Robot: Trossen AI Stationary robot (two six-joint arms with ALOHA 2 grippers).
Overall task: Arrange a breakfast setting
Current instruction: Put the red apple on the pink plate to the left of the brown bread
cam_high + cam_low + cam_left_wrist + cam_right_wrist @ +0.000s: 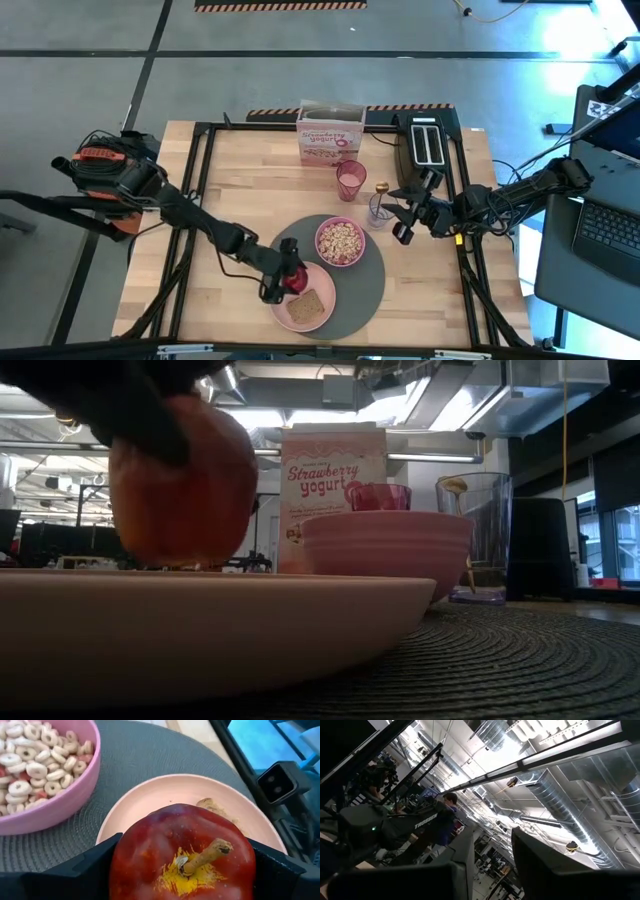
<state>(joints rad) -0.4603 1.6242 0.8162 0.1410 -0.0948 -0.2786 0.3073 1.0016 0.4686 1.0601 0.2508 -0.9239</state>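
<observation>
A round dark-grey mat (370,285) lies near the table's front edge. On it are a pink bowl (340,241) of cereal rings and a larger pink plate (322,285) with brown toast (308,307). My left gripper (287,279) is shut on a red apple (182,855) over the plate's left part. A pink tumbler (351,180) and a clear glass (379,211) holding a small spoon (453,486) stand behind the mat. The pink-and-white cereal box (330,138) stands at the far edge. My right gripper (403,228) is open and empty, just right of the glass. My left gripper pinches the apple between its two fingers, one on each opposite side (116,865) of its widest part. The fingers slant down from the table's left. The apple's stem (205,855) faces the wrist camera. The apple's underside shows just above the plate's rim, so it is held in the air, not resting on the plate.
A black toaster (427,148) stands at the far right of the table, behind my right arm. A black frame (200,200) runs around the wooden tabletop. Bare wood lies left of the mat.
</observation>
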